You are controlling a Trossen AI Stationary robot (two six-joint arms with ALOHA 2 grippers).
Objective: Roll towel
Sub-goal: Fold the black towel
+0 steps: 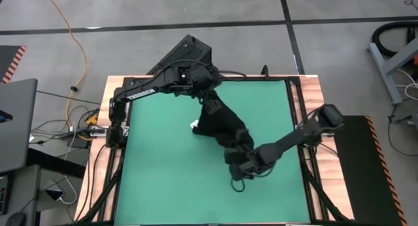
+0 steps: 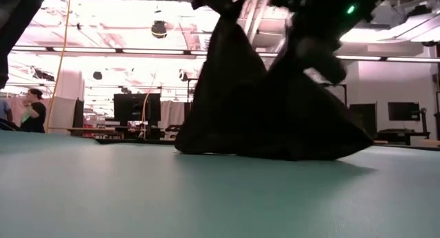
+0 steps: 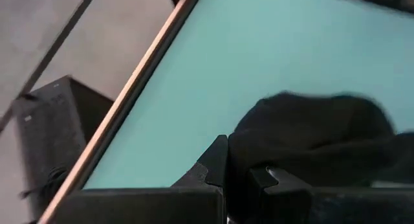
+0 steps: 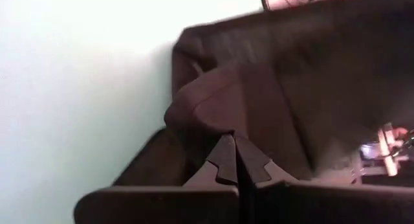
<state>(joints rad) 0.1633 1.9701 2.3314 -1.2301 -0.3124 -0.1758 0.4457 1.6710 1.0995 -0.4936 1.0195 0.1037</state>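
Black towel (image 1: 222, 125) pinched up off green mat (image 1: 157, 180) — both jaws clamped.

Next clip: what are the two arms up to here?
Both arms are holding a black towel up off the green mat. The left gripper is shut on one end and the right gripper on the other. The cloth hangs in two peaks, its lower edge resting on the mat. No rolling shows yet.

Bright ceiling lights (image 2: 124, 21) glare behind; wrist views are blurred and soft.
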